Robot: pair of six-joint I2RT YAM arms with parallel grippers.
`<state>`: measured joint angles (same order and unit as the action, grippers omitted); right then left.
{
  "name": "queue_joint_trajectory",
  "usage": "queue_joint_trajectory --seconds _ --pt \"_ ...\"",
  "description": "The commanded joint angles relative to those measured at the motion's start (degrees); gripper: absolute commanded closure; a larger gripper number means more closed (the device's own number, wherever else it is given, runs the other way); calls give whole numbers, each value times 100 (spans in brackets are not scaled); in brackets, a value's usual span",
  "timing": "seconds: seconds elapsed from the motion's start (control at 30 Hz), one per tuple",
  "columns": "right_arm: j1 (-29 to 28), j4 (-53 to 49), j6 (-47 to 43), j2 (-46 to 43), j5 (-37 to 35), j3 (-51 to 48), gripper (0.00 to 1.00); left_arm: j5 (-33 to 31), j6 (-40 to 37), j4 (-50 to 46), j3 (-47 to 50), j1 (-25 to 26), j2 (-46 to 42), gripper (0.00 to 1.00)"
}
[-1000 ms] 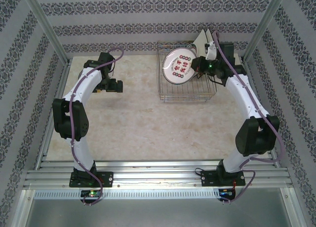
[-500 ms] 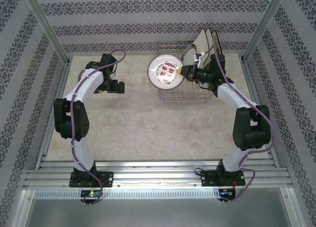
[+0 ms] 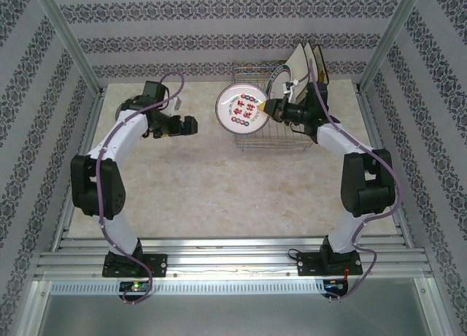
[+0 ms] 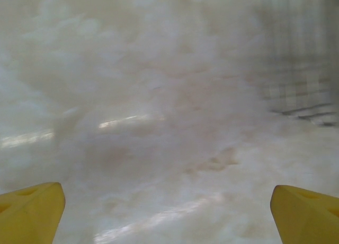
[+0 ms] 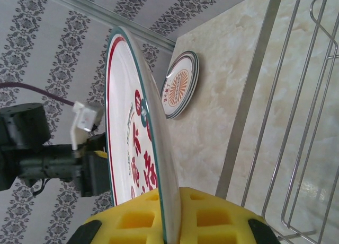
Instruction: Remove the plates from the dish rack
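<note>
- Here, the right hand [image 3: 271, 108] is pinching a round plate [image 3: 243, 109] by its rim. The plate is white with red marks and is held nearly flat in the air at the left end of the dish rack [image 3: 281, 135].
- From the right wrist, that plate [image 5: 132, 143] stands edge-on, pressed between the yellow pads [image 5: 212, 215].
- Two cream square plates [image 3: 302, 62] stand on edge at the back right of the rack, with a dark-rimmed round plate [image 3: 281, 79] just in front of them.
- A small plate with an orange sunburst [image 5: 180, 85] lies on the surface [image 3: 219, 182] near the wall.
- The left hand [image 3: 191, 124] hangs over bare surface, well left of the rack. It is spread wide and holds nothing, its yellow fingertips [image 4: 32, 212] at the picture's lower corners.
</note>
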<state>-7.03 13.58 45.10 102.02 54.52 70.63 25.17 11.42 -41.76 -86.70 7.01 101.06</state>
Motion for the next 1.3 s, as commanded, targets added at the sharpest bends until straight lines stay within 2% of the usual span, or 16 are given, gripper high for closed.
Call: queue_joint_trajectory --seconds 0.0,0.17,0.37,0.43,0.67,0.83,0.97,1.17,1.2,1.27 --pt "-53 284 -5 24 150 54 100 1620 546 1394 353 -147 -312 0" --pt "-105 259 -29 112 139 97 100 2998 1735 3344 1019 -158 -355 0" --pt "-401 -86 -246 251 -43 372 100 3034 1807 3492 1041 -20 -234 2" --pt "-528 -23 -183 324 -77 454 100 3034 1846 3528 1025 -6 -169 5" --pt "-692 -9 -100 541 -42 736 100 3131 1774 3356 944 -7 -10 33" --pt "-744 -5 -61 598 -11 862 100 3338 2079 3717 953 -12 126 55" --pt "-793 -18 -41 630 32 935 100 3475 2277 3877 900 -14 273 67" --pt "-915 -20 -46 728 67 992 100 3549 2456 4107 900 -11 333 73" --pt "-939 -15 -46 748 61 1011 100 3564 2470 4135 900 -13 335 76" --pt "-963 -18 -42 767 42 1027 100 3612 2535 4188 895 -11 353 90"
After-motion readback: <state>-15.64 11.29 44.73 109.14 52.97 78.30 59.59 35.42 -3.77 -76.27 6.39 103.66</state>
